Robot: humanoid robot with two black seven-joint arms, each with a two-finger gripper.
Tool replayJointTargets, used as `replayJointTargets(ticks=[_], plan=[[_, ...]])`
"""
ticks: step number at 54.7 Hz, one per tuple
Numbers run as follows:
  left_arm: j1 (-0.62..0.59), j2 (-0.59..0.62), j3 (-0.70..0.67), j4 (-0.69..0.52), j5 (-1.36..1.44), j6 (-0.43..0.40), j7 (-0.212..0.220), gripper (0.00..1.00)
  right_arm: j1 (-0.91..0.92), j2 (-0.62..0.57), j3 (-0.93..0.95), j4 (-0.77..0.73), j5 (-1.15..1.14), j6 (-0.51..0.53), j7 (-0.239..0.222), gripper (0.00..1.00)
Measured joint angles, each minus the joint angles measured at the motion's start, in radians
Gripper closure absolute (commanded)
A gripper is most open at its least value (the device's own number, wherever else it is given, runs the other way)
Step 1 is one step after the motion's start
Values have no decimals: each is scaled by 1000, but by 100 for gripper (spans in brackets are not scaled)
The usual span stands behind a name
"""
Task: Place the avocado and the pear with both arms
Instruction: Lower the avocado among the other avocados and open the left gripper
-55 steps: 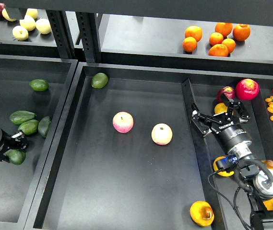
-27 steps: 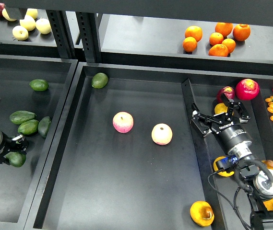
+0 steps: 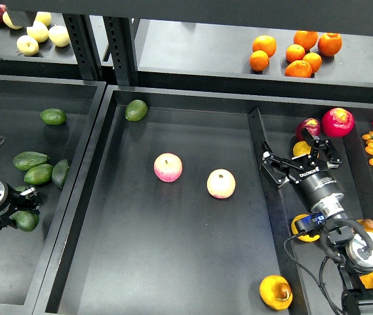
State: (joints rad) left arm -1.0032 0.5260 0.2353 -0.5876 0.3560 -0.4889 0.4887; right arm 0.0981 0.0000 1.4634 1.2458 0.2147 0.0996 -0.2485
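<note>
My left gripper (image 3: pixel 17 209) is low over the left tray, and the dark green avocado (image 3: pixel 27 221) sits at its fingers; it looks shut on it. The golden pear (image 3: pixel 275 292) with a dark blotch lies in the middle tray's near right corner, free of any gripper. My right gripper (image 3: pixel 299 152) is open over the right tray, with its fingers spread on either side of a small yellow fruit (image 3: pixel 300 147).
Two pink-and-yellow apples (image 3: pixel 168 167) (image 3: pixel 221 184) lie mid-tray, with an olive avocado (image 3: pixel 136 109) at its far left corner. Paler avocados (image 3: pixel 39 173) lie in the left tray. Red fruit (image 3: pixel 337 121) is in the right tray. Oranges (image 3: pixel 295 52) sit on the back shelf.
My left gripper has shifted slightly down and right, toward the near edge, with the dark avocado moving along with it. The right arm has not moved.
</note>
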Motion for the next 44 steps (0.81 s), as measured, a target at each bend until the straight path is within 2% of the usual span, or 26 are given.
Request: replayJointTargets(ticks=[44], plan=[[12, -17, -13, 12, 6, 0, 0, 34, 2, 0, -1, -2, 0, 0, -2, 0]])
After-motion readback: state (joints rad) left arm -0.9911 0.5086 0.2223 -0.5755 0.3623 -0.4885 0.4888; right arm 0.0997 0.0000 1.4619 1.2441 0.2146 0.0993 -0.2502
